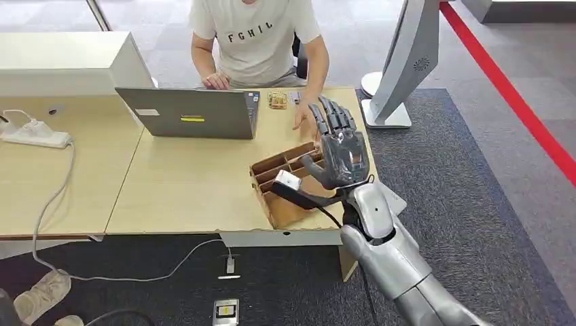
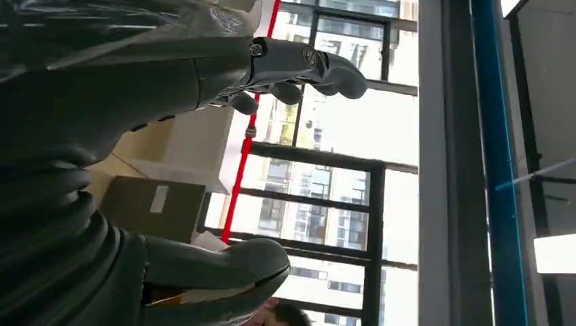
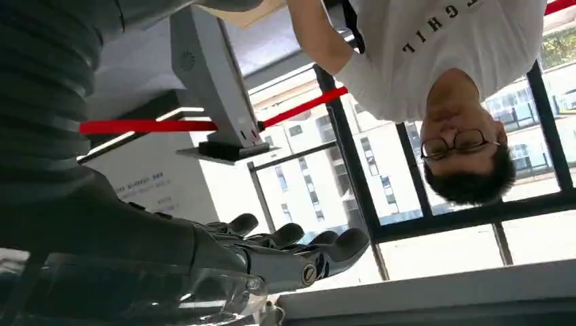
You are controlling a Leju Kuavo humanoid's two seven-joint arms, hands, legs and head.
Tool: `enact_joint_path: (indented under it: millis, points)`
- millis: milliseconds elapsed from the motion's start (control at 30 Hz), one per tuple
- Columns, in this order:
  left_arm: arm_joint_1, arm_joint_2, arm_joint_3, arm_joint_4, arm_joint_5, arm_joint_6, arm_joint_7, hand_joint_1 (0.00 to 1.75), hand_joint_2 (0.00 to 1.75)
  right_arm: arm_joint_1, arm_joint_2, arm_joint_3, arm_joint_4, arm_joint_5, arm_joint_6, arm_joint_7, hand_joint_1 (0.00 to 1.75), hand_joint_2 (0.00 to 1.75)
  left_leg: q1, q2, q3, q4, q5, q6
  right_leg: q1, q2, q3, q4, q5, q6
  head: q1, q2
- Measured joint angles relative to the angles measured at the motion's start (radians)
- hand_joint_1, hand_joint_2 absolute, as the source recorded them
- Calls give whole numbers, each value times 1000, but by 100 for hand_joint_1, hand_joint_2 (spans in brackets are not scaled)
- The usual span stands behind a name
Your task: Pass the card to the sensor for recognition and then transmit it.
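My right hand (image 1: 337,147) is raised above the right end of the wooden table (image 1: 190,190), fingers spread and pointing up, holding nothing. It hovers over a brown cardboard organizer (image 1: 285,183) with several slots. I cannot make out a card in it. A small tan item (image 1: 277,100) and a small dark item (image 1: 294,97) lie near the table's far edge. In the right wrist view the right hand's fingers (image 3: 299,251) are stretched out and bare. The left hand (image 2: 204,170) has its fingers (image 2: 306,68) and thumb (image 2: 231,268) apart with nothing between them.
A person in a white shirt (image 1: 255,37) sits across the table, one hand (image 1: 302,119) resting near my right hand. A grey laptop (image 1: 190,112) stands open mid-table. A tall grey stand (image 1: 401,61) is beyond the table's right end. A power strip (image 1: 34,136) lies left.
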Motion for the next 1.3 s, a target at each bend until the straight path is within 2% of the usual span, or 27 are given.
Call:
enact_joint_path:
  millis: [133, 300, 567, 833, 1167, 1300]
  points:
    - [-1, -8, 0, -6, -24, 0, 0, 0, 175, 0, 16, 13, 27, 102, 8, -4, 0, 175, 0, 0, 0, 0, 0, 0, 0, 0, 0, 0, 0, 0, 0, 0]
    - [1, -18, -2, -7, -52, 0, 0, 0, 175, -5, 50, 37, 107, 177, -16, -9, 0, 175, 0, 0, -1, 0, 0, 0, 0, 0, 0, 0, 0, 0, 0, 0]
    - [5, -22, -3, -7, -42, 0, 0, 0, 175, -20, 80, 59, 213, 210, -36, -9, 0, 175, 0, 0, -1, 0, 0, 0, 0, 0, 0, 0, 0, 0, 0, 0]
    - [5, -22, -2, -7, -21, 0, 0, 0, 175, -22, 84, 69, 260, 219, -31, 2, 0, 175, 0, 0, -1, 0, 0, 0, 0, 0, -1, 0, 0, 0, 0, 0]
    - [6, -22, -2, -7, -13, 0, 0, 0, 175, -21, 61, 70, 286, 234, 76, 50, 0, 175, 0, 0, -1, 0, 0, 0, 0, 0, -1, 0, 0, 0, 0, 0]
    - [6, -22, -1, -7, -9, 0, 0, 0, 175, -21, 51, 66, 300, 228, 98, 74, 0, 175, 0, 0, -1, 0, 0, 0, 0, 0, -1, 0, 0, 0, 0, 0]
